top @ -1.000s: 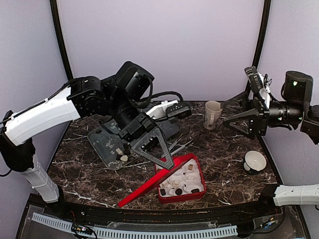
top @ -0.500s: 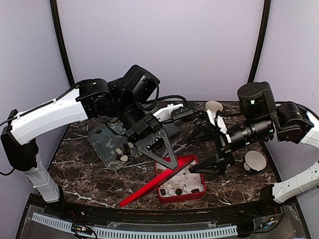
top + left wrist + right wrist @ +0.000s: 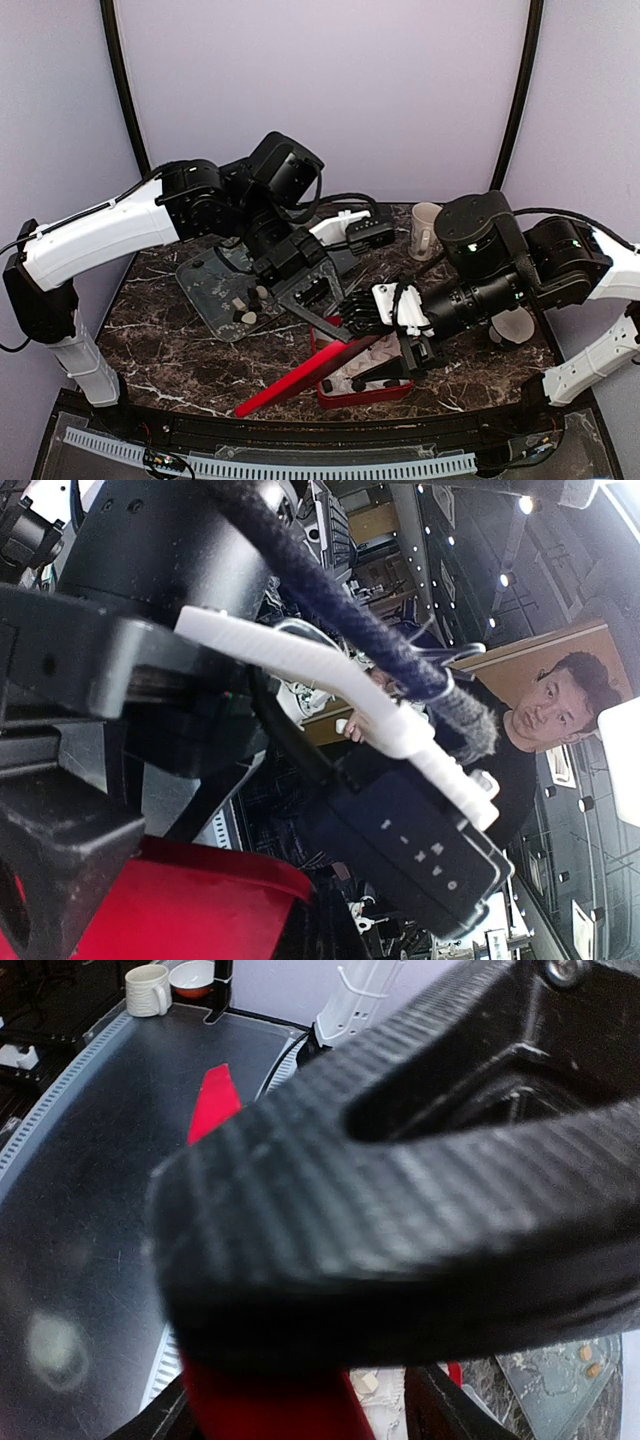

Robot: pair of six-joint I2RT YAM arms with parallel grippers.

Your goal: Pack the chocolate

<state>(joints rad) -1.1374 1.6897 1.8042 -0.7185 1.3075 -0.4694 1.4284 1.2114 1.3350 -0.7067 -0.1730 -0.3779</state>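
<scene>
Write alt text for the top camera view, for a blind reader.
Two robot arms meet over a red box on a marble table, its lid leaning open. The left gripper is shut at the lid's top, the right gripper open beside it. Chocolates lie on a clear tray at left.

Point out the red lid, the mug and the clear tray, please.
red lid (image 3: 290,385), top view, middle of its tilted panel.
mug (image 3: 424,230), top view, its outer wall.
clear tray (image 3: 205,290), top view, bare left part.
</scene>
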